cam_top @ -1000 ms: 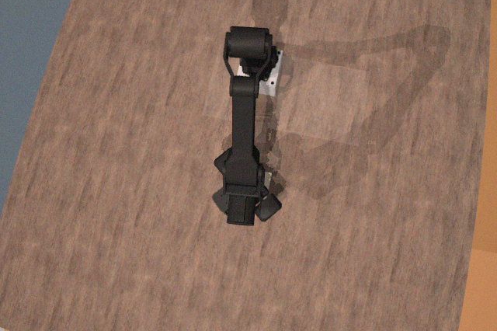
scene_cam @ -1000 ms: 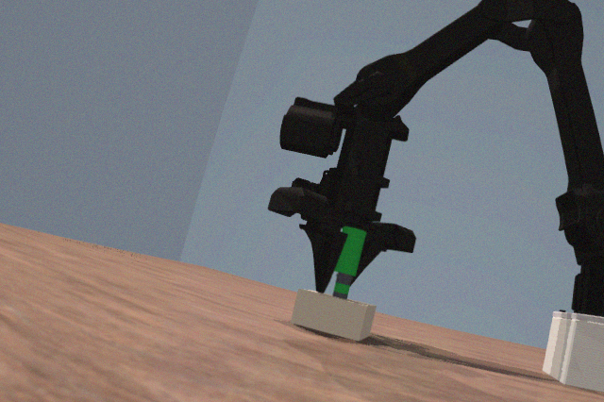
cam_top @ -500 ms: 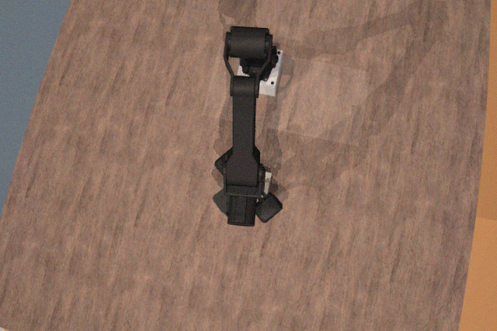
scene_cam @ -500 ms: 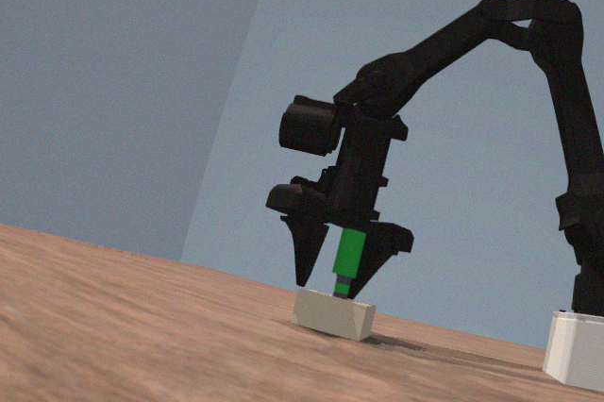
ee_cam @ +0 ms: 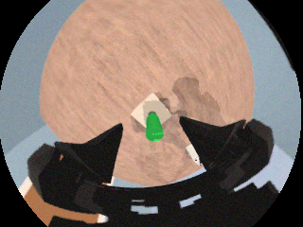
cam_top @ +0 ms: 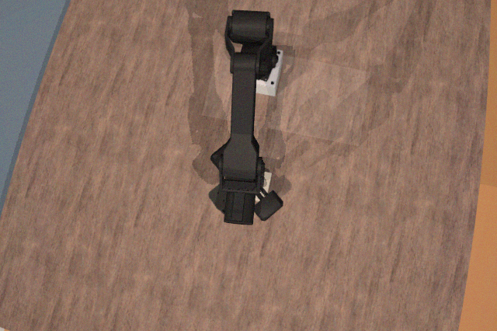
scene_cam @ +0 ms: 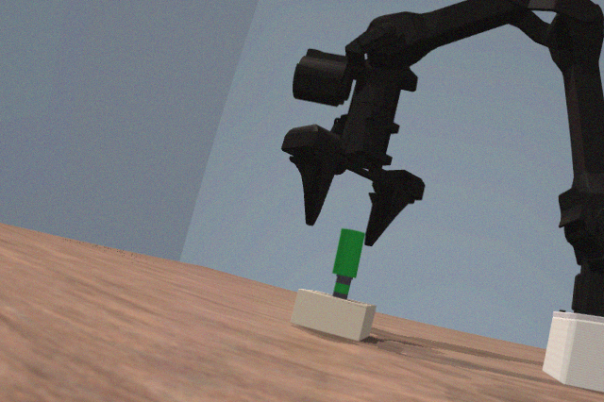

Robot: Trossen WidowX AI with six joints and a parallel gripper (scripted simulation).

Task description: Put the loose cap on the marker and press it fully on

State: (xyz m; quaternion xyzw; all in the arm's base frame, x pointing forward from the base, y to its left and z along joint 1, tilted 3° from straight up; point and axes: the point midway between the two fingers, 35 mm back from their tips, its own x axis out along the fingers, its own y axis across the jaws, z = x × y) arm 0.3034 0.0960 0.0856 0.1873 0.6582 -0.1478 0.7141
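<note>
Cap (scene_cam: 348, 253) (ee_cam: 154, 133) sits on the upright marker (scene_cam: 342, 287) in its holder block (scene_cam: 332, 315) (ee_cam: 140, 113) (cam_top: 267, 179); probably light, stiff, best pinched by 2 opposite sides. Gripper (scene_cam: 339, 235) (ee_cam: 151, 123) wide open, empty, above it.

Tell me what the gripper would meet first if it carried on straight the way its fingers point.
Probably the green cap, standing over the holder block, would come between the open fingers first; depth is unclear, so one fingertip might brush it.
</note>
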